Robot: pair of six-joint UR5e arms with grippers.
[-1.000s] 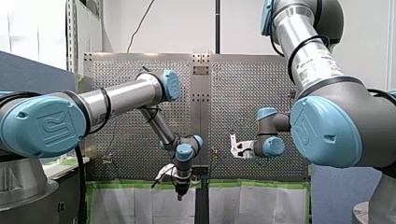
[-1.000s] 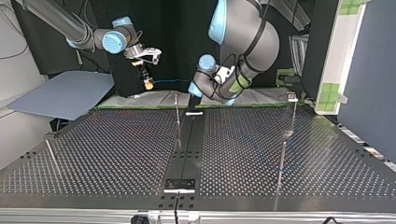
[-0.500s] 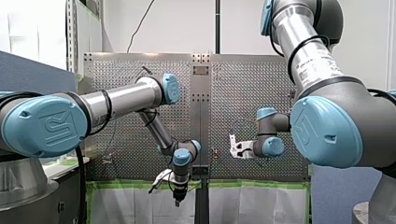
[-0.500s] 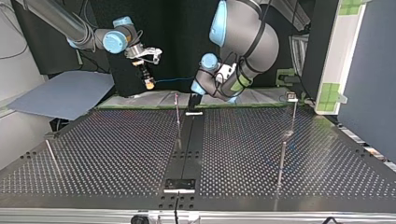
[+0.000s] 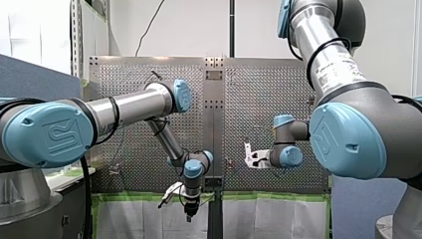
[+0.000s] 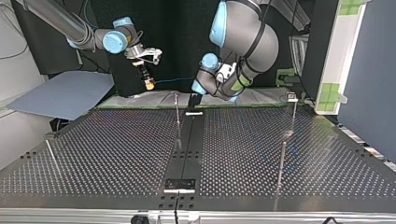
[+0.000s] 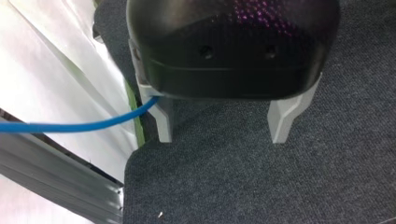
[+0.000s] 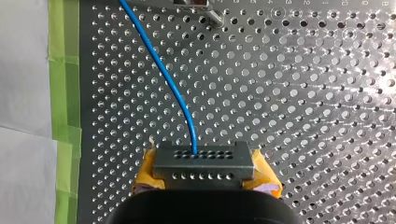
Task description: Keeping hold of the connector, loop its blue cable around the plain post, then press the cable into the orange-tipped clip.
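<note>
In the right wrist view my right gripper [image 8: 205, 173], with yellow pads [image 8: 264, 171], is shut on a grey perforated connector [image 8: 203, 158]. Its blue cable [image 8: 163, 70] curves away over the perforated plate. In the top view this gripper [image 6: 149, 84] hangs above the table's far edge, and the cable [image 6: 173, 80] runs across to my left gripper [image 6: 194, 100]. The left gripper [image 7: 223, 135] is open over dark carpet. The cable [image 7: 70, 127] meets the outer side of one metal finger [image 7: 163, 122], and nothing shows between the fingers. A thin post [image 6: 177, 112] stands just below it in the top view.
More thin posts stand on the perforated table [image 6: 116, 149]: one near the top view's left edge [image 6: 51, 154], two at its right [image 6: 281, 158], the farther one capped with a small metal piece [image 6: 292, 96]. White sheets and green tape [image 5: 149, 196] line the table's edge.
My left gripper has dropped a little and shifted slightly toward the front view's left. My right arm and the connector have stayed in place.
</note>
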